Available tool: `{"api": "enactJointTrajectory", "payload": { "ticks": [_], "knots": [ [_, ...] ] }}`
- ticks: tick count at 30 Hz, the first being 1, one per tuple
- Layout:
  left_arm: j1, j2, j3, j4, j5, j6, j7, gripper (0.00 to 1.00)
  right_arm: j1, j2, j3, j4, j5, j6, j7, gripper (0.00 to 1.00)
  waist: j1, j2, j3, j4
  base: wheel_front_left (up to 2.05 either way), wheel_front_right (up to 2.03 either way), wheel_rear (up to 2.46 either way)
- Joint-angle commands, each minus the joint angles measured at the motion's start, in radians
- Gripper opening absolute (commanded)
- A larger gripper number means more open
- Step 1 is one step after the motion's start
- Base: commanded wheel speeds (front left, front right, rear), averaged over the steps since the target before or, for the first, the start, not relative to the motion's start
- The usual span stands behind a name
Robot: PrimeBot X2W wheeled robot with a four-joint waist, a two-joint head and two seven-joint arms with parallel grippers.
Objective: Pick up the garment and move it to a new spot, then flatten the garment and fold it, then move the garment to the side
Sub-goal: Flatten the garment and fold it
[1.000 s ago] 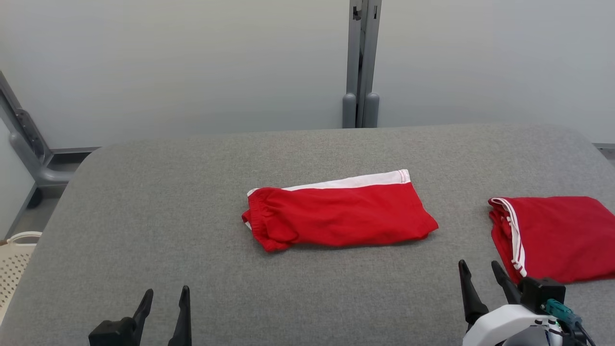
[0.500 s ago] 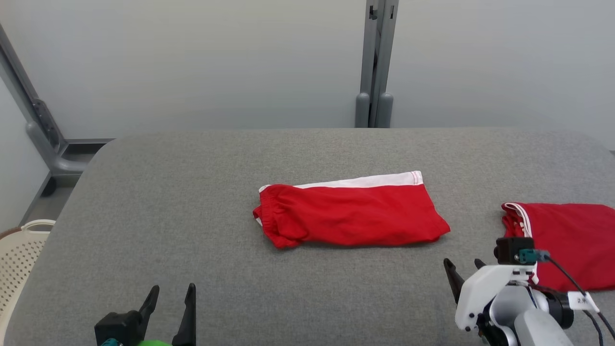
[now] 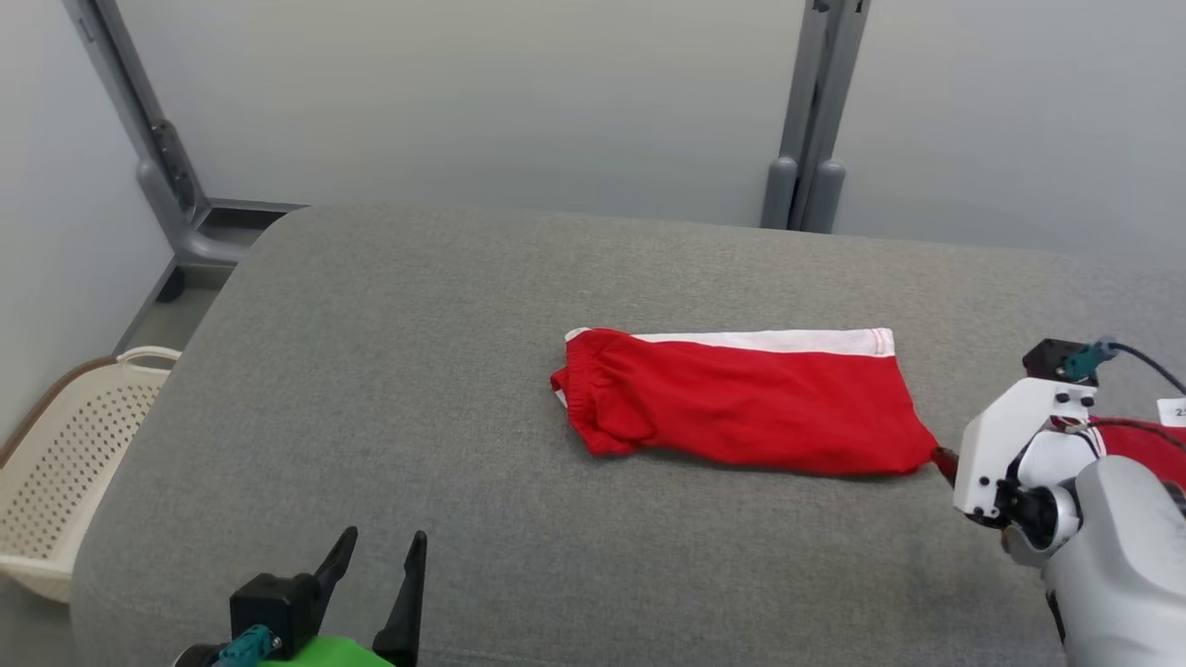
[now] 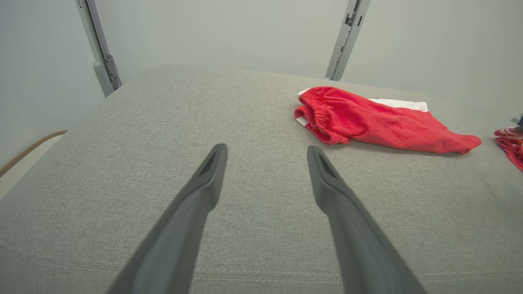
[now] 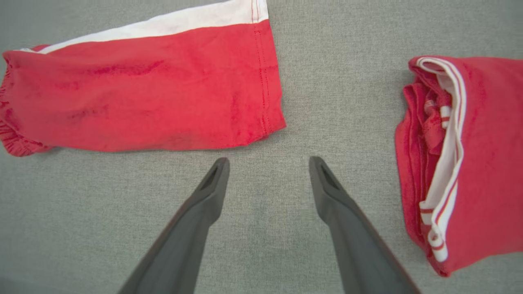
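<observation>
Right gripper [image 5: 268, 161] hangs with its two dark fingers spread wide and empty. It points down at the bare grey cushion [image 5: 81, 228], in the gap between the red shorts [image 5: 143, 94] and a second red garment [image 5: 470, 163] folded at the right. The left gripper [image 4: 266, 148] is likewise parted and holds nothing, low over the near left of the cushion and well apart from the cloth. The shorts lie mid-cushion, doubled into a long flat strip with the white band along the far edge, the waistband to the left and the leg hem just ahead of the right fingertips. The fold looks done, so the step in hand is probably the shift to the side. To do it well, the right fingers should slide forward under the hem corner and pinch every layer together, not the top one alone. The left gripper should take the bunched waistband end, so that both ends rise level. A lift by one corner would likely let the fold fall open.
</observation>
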Motion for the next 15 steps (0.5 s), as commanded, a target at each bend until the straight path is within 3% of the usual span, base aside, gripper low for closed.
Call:
{"api": "enactJointTrajectory", "payload": {
  "ticks": [1,15],
  "knots": [
    [-0.015,0.004,-0.004,-0.003,0.008,-0.004,0.003,1.0,-0.023,-0.006,-0.011,0.016,-0.009,0.0,0.002,1.0,0.0,-0.0001,0.029,0.05,0.0,0.0,0.0],
    [-0.081,-0.01,-0.05,-0.027,0.03,-0.031,0.014,1.0,-0.198,-0.088,-0.148,0.212,-0.111,0.0,-0.062,1.0,0.0,-0.0001,0.153,0.158,0.0,0.0,0.0]
  ]
}}
